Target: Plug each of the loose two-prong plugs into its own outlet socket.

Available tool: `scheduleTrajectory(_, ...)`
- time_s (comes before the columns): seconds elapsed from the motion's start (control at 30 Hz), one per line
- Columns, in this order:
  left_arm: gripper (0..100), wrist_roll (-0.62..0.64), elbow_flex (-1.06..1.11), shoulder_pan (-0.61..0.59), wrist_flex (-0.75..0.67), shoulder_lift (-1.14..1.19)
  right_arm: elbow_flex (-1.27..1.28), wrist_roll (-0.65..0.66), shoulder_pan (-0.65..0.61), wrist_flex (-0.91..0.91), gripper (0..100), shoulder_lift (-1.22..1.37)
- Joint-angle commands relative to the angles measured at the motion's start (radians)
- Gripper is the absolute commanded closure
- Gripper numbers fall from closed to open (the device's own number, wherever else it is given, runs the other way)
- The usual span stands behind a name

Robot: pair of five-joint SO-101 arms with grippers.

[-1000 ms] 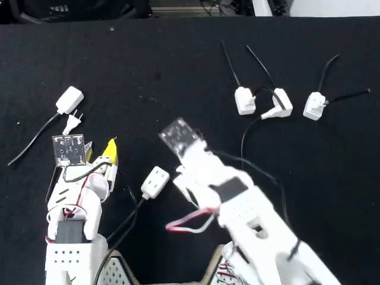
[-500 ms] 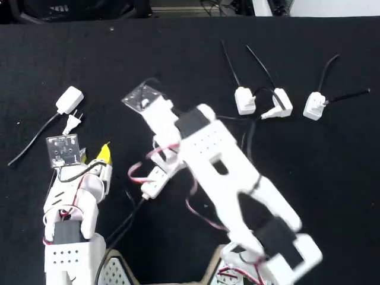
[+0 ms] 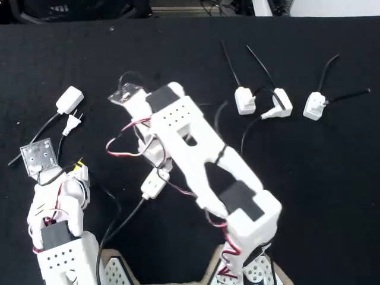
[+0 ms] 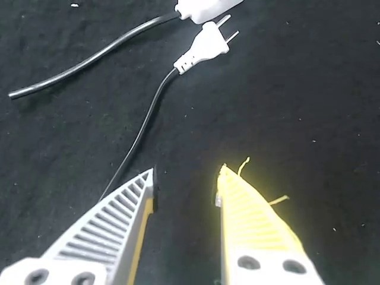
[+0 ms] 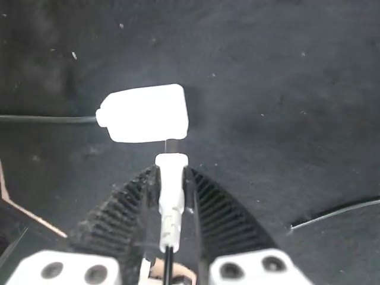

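My right gripper is shut on a white two-prong plug. Its prong end points at a white outlet socket lying on the black table, with almost no gap between them. In the high view this socket lies mid-table under my right arm. A second loose plug lies beside another white socket at the far left; in the high view, the plug sits just nearer than the socket. My left gripper is open and empty, well short of that plug.
Three more white sockets with black cords lie at the back right. Black cords trail across the black table. My left arm stands at the near left.
My right arm swung left and away across the table, over the middle socket. My left arm drew back to the near left, away from the loose plug.
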Motion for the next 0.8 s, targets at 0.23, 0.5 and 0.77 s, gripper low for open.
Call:
scheduleTrajectory(0.23,82,-0.009,-0.061,-0.022,0.005,-0.009,-0.087,0.137,-0.057,0.032,98.8,0.067)
scheduleTrajectory(0.5,82,-0.009,-0.062,-0.022,0.005,-0.009,-0.11,0.201,-0.057,0.026,98.8,0.147)
scheduleTrajectory(0.77,82,-0.009,-0.062,-0.022,0.005,-0.009,-0.16,0.209,-0.055,0.028,98.8,0.163)
